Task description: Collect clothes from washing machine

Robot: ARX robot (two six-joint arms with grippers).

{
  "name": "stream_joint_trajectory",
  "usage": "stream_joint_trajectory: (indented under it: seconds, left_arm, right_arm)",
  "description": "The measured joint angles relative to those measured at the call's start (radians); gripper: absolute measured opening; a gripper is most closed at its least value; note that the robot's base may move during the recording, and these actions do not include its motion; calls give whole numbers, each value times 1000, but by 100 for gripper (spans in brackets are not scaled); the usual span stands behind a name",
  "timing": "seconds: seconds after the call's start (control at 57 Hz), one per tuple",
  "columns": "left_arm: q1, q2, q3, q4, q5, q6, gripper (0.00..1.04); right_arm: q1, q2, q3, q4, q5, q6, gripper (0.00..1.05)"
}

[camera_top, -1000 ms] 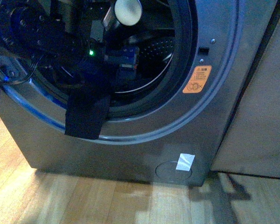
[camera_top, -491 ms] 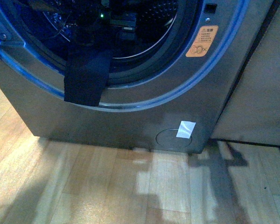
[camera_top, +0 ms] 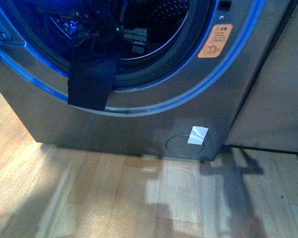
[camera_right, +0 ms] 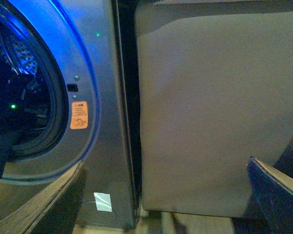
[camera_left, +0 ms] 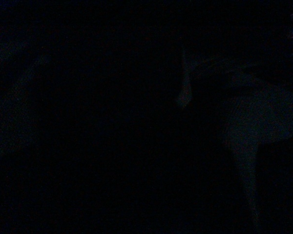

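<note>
The grey washing machine (camera_top: pixel 139 124) fills the upper front view, its porthole open on the perforated drum (camera_top: pixel 164 12). The dark navy clothes (camera_top: pixel 89 82) hang as a limp strip over the black gasket (camera_top: pixel 154 69) and the lower door ring. My left gripper (camera_top: pixel 109 29) is inside the drum mouth with a green light on it, shut on the upper end of the clothes. The left wrist view is dark. My right gripper (camera_right: pixel 166 195) is open and empty, facing the machine's right edge (camera_right: pixel 107 146) and the beige cabinet (camera_right: pixel 215 107).
An orange warning sticker (camera_top: pixel 214 40) sits right of the porthole, and a white label (camera_top: pixel 197 135) lies by the round filter cap (camera_top: pixel 181 146). The beige cabinet (camera_top: pixel 273 94) stands close on the machine's right. Wooden floor (camera_top: pixel 114 198) lies in front.
The view has dropped, showing more floor. The left arm sits lower and further right in the drum mouth. The clothes still hang over the door ring in about the same place.
</note>
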Motion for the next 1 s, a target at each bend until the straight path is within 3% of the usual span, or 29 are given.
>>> stream_joint_trajectory:
  seconds: [0.298,0.386,0.561,0.702,0.842,1.0]
  left_arm:
    - [-2,16,51,-104,-36,-3,97]
    - [-3,14,48,-118,-43,-16,85]
    - [-3,-64,-104,-47,-31,-63,46]
    - [-3,-126,-217,13,-23,-85,23]
    - [-11,-185,-328,95,-19,-96,8]
    - [-35,-287,-518,240,-7,-71,7]
  right_arm:
    - [0,0,0,0,0,0,97]
    - [0,0,0,0,0,0,97]
    - [0,0,0,0,0,0,97]
    - [0,0,0,0,0,0,97]
    - [0,0,0,0,0,0,97]
    - [0,0,0,0,0,0,97]
